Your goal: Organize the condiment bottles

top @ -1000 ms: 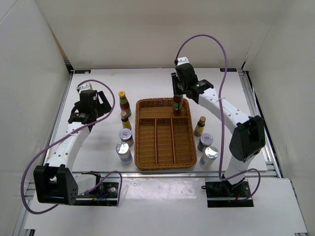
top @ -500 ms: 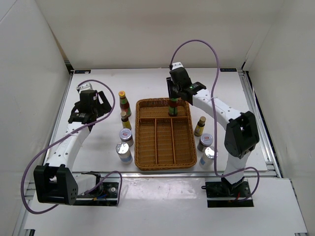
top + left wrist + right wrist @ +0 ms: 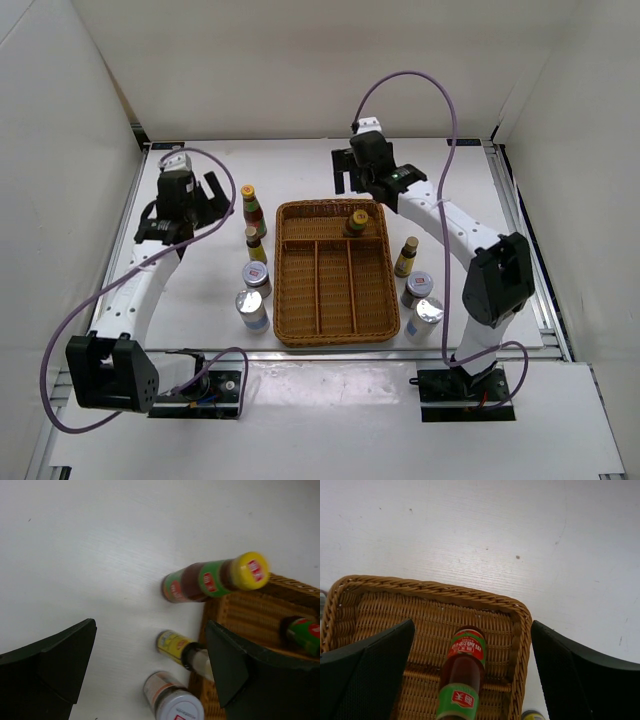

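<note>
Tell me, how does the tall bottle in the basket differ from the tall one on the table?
The basket bottle stands in the far compartment of the wicker basket; the table bottle stands on the white table, left of it. The basket bottle is alone there; the table bottle has a small brown bottle close by. Both are upright, with yellow caps, green necks and red labels.

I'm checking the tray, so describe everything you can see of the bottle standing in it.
The bottle is tall, with a yellow cap, green neck band, red label and dark brown contents. It stands upright in the wicker tray's far compartment, toward its right end. The open right gripper hovers above, not touching it.
</note>
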Robot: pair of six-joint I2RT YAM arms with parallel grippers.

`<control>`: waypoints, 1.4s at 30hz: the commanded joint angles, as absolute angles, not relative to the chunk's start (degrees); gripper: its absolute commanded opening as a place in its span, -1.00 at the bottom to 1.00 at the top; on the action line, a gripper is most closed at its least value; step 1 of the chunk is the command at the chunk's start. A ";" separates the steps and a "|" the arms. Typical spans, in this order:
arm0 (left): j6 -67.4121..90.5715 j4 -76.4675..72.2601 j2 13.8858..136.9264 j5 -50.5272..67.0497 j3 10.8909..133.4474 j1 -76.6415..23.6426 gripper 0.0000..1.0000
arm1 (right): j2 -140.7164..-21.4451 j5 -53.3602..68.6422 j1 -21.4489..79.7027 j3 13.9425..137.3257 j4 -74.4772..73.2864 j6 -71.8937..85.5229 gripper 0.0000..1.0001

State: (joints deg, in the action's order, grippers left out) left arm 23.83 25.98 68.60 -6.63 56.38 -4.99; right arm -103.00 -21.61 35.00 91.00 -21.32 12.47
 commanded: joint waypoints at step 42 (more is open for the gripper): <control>20.48 27.95 94.39 -9.49 80.42 -15.91 -0.10 | -88.68 -13.62 34.01 87.02 -32.17 11.16 1.00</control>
State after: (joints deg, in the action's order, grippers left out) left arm 20.84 28.36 94.52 -9.10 77.89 -15.44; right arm -89.78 -14.68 34.11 87.18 -31.73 10.52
